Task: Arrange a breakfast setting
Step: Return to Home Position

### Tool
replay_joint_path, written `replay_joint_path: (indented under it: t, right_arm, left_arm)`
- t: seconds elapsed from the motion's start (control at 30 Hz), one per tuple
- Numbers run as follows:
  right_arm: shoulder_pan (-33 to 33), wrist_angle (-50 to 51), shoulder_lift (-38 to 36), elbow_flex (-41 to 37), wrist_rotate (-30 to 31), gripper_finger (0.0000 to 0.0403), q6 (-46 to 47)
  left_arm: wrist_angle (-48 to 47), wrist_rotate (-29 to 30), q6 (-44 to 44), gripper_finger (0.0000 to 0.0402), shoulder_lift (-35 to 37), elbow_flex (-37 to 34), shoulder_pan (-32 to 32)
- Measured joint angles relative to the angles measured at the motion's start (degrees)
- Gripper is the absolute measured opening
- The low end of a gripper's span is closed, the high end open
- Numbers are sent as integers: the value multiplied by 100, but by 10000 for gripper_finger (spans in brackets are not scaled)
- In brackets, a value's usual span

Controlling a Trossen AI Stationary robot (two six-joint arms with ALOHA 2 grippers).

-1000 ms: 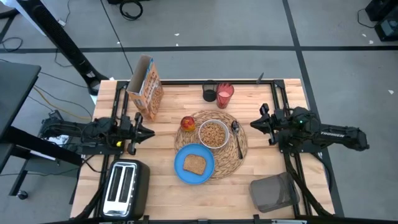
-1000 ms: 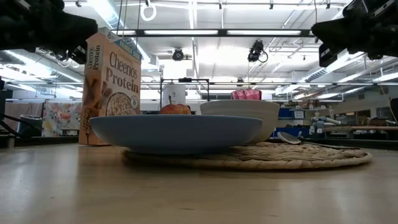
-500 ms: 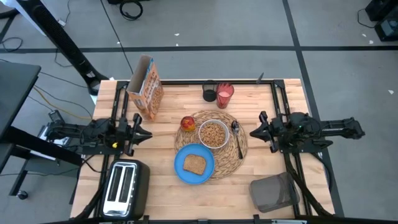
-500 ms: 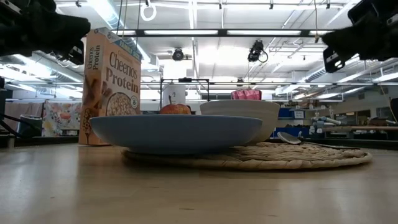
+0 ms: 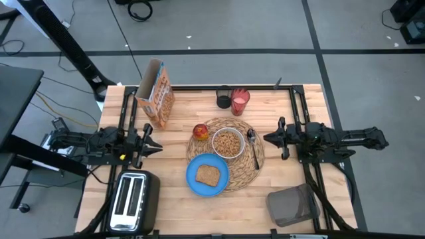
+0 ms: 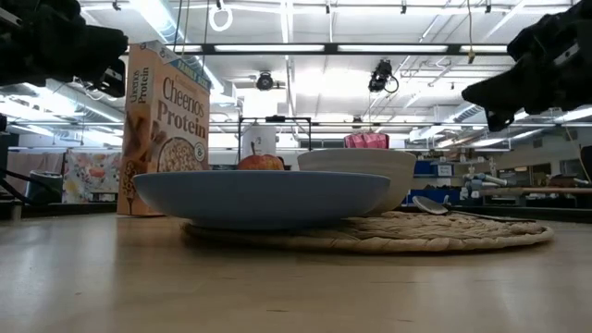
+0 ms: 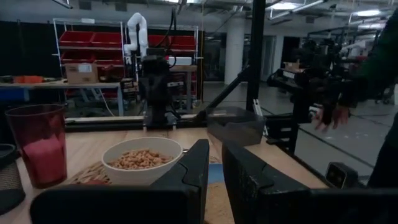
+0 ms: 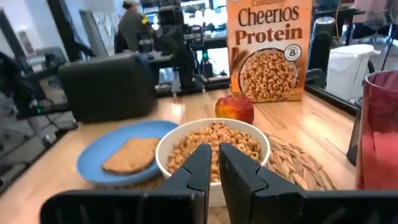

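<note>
The round straw placemat (image 5: pixel 249 169) lies mid-table. On it stand the white bowl (image 5: pixel 228 143) of cereal, the metal spoon (image 5: pixel 253 147), the apple (image 5: pixel 200 131) and part of the blue plate (image 5: pixel 194 179) with the toast slice (image 5: pixel 208 175). The red cup (image 5: pixel 240 101) and the Cheerios box (image 5: pixel 158 96) stand at the far side. My left gripper (image 5: pixel 156 142) hovers left of the mat, slightly open and empty. My right gripper (image 5: pixel 267 137) hovers right of the mat, slightly open and empty.
The silver toaster (image 5: pixel 133 198) stands at the near left corner. A small black holder cup (image 5: pixel 224 97) stands beside the red cup. A grey tray-like object (image 5: pixel 292 206) lies at the near right. A person's hand (image 7: pixel 324 116) shows in the room beyond.
My right gripper has dropped a little. My left gripper has shifted slightly toward the table's near edge. The breakfast things have stayed in place.
</note>
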State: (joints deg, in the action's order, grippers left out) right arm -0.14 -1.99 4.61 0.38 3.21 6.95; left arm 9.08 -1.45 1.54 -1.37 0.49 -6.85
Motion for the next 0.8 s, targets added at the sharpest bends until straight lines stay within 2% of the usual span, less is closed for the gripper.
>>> replay_joint_path:
  t: [0.27,0.43,0.8]
  right_arm:
    - [0,-93,4,2,-7,39,207]
    - [0,-111,0,1,-22,39,205]
    - [0,-137,0,2,-24,39,209]
  left_arm:
    - [-83,-355,246,53,6,-2,0]
    - [-123,716,-112,53,28,-2,3]
    - [-249,702,-198,53,26,-2,-13]
